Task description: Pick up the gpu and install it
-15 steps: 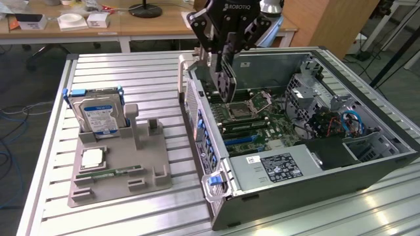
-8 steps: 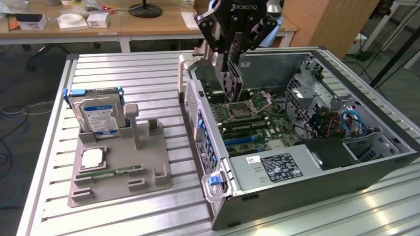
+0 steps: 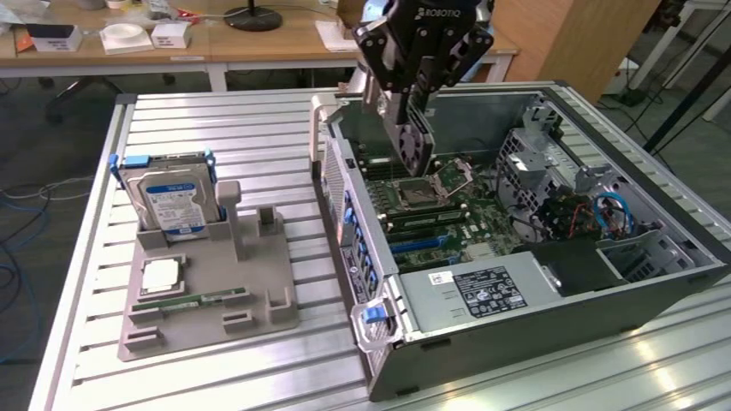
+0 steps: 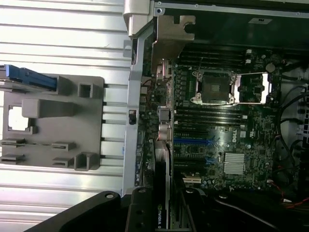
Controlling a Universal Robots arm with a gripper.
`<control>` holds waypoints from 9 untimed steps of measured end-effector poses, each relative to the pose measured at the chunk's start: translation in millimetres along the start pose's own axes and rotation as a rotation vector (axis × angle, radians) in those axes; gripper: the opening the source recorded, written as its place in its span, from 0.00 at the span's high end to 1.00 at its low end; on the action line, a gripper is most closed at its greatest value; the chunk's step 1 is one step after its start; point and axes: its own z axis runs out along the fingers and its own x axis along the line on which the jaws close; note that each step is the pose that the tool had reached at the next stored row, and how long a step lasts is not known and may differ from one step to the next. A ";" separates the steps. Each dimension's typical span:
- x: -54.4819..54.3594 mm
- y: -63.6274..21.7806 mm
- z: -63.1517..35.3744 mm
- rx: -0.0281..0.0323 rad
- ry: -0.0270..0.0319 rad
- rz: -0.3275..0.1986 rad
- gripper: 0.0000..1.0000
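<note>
The gpu hangs on edge from my gripper, its black cooler face and green board pointing down into the open computer case. It sits above the motherboard, close to the case's rear wall. The gripper is shut on the card's upper edge. In the wrist view the gpu is seen edge-on between my gripper's fingers, over the expansion slots beside the rear wall.
A grey parts holder on the slatted table at the exterior view's left carries a hard drive, a processor chip and a memory stick. Inside the case are the open processor socket, the power supply and cables.
</note>
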 end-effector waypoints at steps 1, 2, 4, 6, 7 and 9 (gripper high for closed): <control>-1.4 0.0 0.0 0.0000 0.0000 -0.001 0.74; -2.8 -0.1 0.0 0.0000 0.0001 -0.002 0.74; -5.7 -0.2 0.0 0.0000 0.0001 -0.003 0.74; -8.5 -0.3 0.0 0.0000 0.0002 -0.005 0.74; -10.0 -0.3 0.0 0.0000 0.0002 -0.006 0.74; -12.8 -0.4 0.0 0.0000 0.0003 -0.008 0.74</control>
